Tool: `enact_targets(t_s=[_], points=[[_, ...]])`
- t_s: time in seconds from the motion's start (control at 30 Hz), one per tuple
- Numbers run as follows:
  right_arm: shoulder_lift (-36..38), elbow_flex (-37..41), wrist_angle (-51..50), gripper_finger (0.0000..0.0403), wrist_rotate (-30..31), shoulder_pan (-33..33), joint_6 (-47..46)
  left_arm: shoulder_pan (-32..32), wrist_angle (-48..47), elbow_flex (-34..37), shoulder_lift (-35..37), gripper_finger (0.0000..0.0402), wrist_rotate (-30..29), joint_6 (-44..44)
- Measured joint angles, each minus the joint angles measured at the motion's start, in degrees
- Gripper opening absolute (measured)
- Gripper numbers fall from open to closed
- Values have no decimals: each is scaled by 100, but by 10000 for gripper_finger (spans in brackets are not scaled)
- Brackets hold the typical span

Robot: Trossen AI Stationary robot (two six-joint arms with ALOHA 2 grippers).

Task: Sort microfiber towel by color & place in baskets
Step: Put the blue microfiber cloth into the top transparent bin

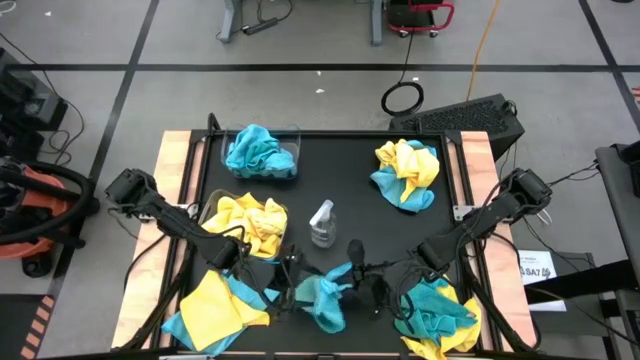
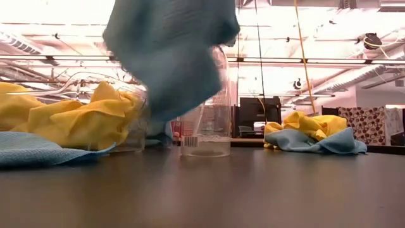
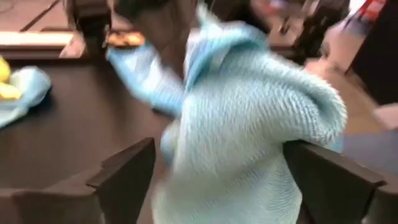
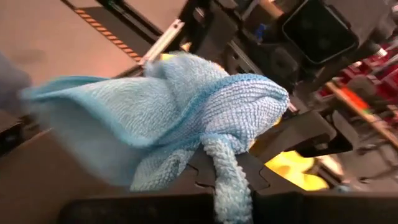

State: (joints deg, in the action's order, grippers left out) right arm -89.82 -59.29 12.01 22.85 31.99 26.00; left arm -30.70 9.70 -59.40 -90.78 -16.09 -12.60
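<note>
A teal microfiber towel hangs between my two grippers near the table's front edge, at the middle. My right gripper is shut on it. My left gripper is open, its fingers standing wide on either side of the same towel. The far-left basket holds a teal towel. The basket nearer the front holds yellow towels. Mixed yellow and teal piles lie at the far right, near left and near right. My right gripper pinches a bunched, rolled-up part of the teal towel between its two fingers, which come nearly level from the table's right side. The rest of the towel spreads loosely beyond the fingers and hangs clear of the table. My left gripper has the towel filling the gap between its open fingers; whether the cloth rests against a finger, I cannot tell.
A small clear spray bottle stands upright at the table's middle, just behind the hanging towel. The wooden side rails border the black table top. Bare black surface lies at the far middle, between the far-left basket and the far-right pile.
</note>
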Motion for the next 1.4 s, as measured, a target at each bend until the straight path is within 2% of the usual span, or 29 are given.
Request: enact_targets(t_s=[0.17,0.4,0.5,0.63,0.77,1.03,1.07,1.23,1.4], points=[[0,0,177,3,151,-17,277,94,572,0,0,393,304,152],[0,0,671,2,166,-28,653,267,663,0,-89,395,298,246],[0,0,734,3,166,-28,750,307,612,0,-225,378,279,161],[0,0,719,4,458,-26,795,335,441,2,-314,323,323,101],[0,0,610,4,598,-27,790,331,424,2,-313,243,419,208],[19,0,389,18,637,100,606,330,17,2,-304,27,466,550],[26,0,334,24,724,151,595,330,-85,2,-278,16,461,551],[93,0,6,51,1237,451,469,283,-971,-207,55,8,3,649],[225,-2,-777,45,1505,692,-202,143,-2113,-732,500,6,-657,1007]])
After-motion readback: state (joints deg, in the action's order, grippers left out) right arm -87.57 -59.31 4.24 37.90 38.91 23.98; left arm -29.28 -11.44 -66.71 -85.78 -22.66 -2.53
